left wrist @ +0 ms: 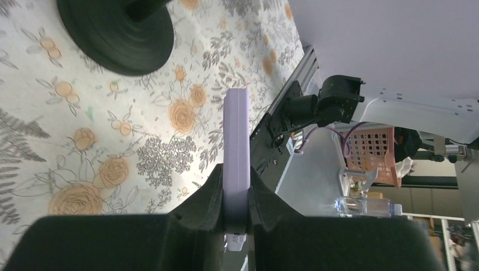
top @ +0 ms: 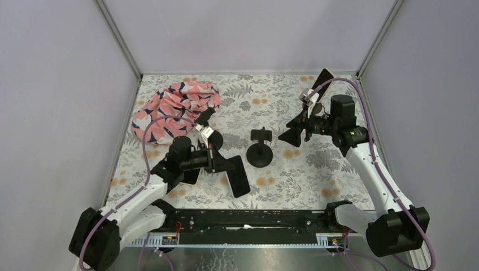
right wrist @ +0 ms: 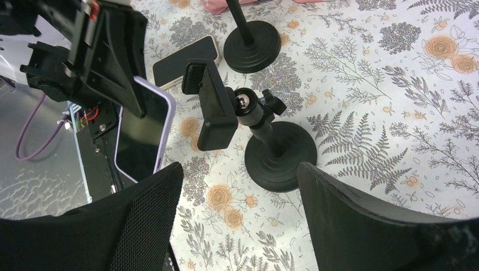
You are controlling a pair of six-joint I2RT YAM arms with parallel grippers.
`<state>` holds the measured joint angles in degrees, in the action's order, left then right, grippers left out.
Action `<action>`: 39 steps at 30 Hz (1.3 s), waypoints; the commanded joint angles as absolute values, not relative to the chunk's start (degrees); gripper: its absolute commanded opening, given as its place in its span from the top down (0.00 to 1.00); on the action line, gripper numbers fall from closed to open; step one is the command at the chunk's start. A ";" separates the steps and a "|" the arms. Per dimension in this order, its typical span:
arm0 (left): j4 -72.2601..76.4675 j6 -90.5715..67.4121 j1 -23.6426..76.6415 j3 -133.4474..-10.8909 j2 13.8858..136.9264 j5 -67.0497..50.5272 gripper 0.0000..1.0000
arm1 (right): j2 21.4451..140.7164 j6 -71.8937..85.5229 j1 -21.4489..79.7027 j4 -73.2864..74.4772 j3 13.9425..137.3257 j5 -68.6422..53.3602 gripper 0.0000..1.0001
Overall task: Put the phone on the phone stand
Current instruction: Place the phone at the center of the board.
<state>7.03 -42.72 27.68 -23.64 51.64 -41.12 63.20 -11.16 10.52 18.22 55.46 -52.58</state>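
Observation:
My left gripper [top: 219,162] is shut on a phone in a lavender case [top: 238,176], held screen-up a little above the table. In the left wrist view the phone's thin edge [left wrist: 236,135] runs straight out from between the fingers [left wrist: 206,195]. The black phone stand [top: 260,151] is just to the phone's right, its clamp [top: 261,135] empty. In the right wrist view the stand [right wrist: 279,159], its clamp [right wrist: 210,107] and the held phone [right wrist: 141,132] all show. My right gripper [top: 296,133] is open and empty, right of the stand; its fingers [right wrist: 135,220] frame the stand's base.
A pink patterned cloth [top: 175,106] lies at the back left. A second phone [right wrist: 185,63] lies flat under the left arm, beside a second black stand base [right wrist: 252,49]. Another phone [top: 323,79] leans near the back right corner. The black rail [top: 248,220] runs along the near edge.

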 commanded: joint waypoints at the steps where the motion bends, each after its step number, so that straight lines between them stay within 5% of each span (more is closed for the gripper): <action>1: 19.04 -48.47 31.28 -21.50 55.99 -39.56 1.00 | 62.93 -12.05 9.89 18.08 57.01 -54.07 0.17; 18: 28.43 -45.66 33.68 -23.40 76.83 -32.78 1.00 | 64.31 -10.99 9.41 15.53 54.96 -55.83 0.17; 27: 19.74 -43.21 32.53 -24.47 78.64 -23.24 0.59 | 65.74 -11.53 9.14 15.97 54.89 -56.83 0.17; 39: -5.76 -33.06 32.43 -28.39 57.11 2.36 0.38 | 65.68 -14.71 9.20 19.90 57.78 -54.97 0.11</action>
<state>4.01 -38.76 32.67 -24.95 65.23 -9.50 66.02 -12.58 9.37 18.13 54.89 -56.34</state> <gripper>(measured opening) 0.609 0.873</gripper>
